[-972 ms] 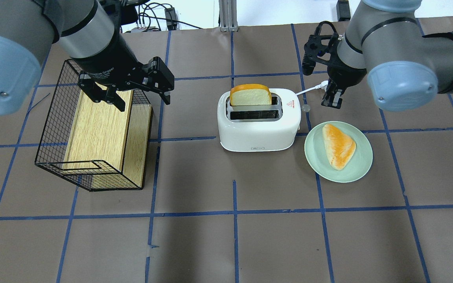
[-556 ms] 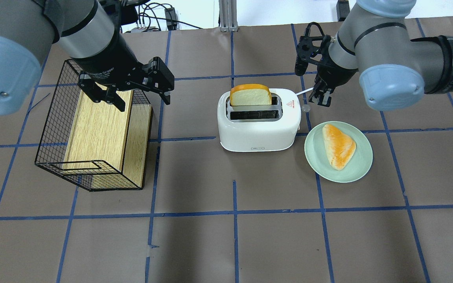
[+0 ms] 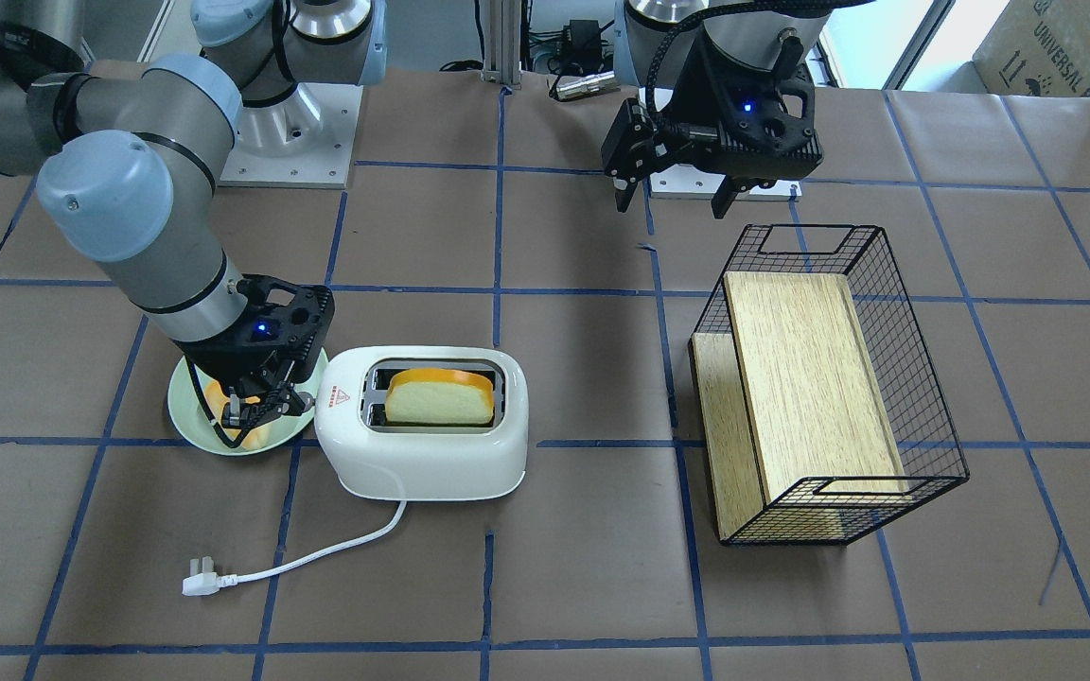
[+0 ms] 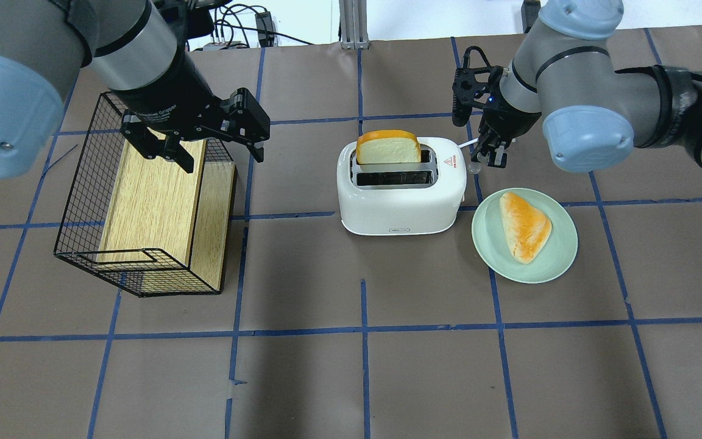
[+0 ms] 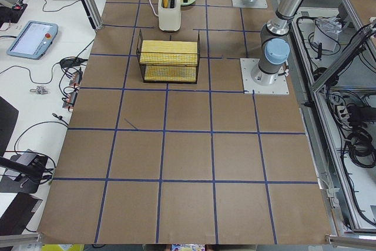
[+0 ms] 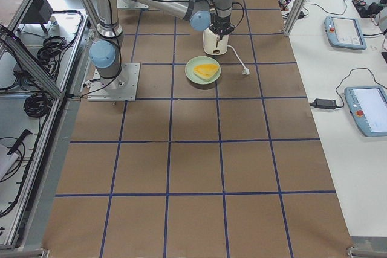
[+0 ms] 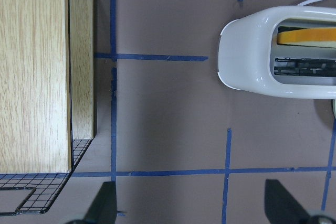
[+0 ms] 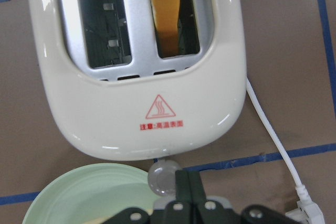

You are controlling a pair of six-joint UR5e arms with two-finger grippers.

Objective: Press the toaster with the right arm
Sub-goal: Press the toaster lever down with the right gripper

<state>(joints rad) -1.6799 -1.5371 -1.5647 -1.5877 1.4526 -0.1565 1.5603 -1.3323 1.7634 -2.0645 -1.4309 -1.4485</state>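
Right end effector, fingers pressed together, tip just beside the grey knob at the end of the toaster. Toaster stands mid-way along the counter, bread slice in one slot. Beyond it, left end effector hangs spread over the wire basket.

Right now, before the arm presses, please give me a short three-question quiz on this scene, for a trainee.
1. True or false: the white rounded plastic toaster holds bread in both slots.
2. What does the triangular orange-crusted bread slice lie on?
3. Fill in: the right gripper, by the small grey round knob, is ___.
Key: 1 false, one slot is empty; 2 the pale green round plate; 3 shut.
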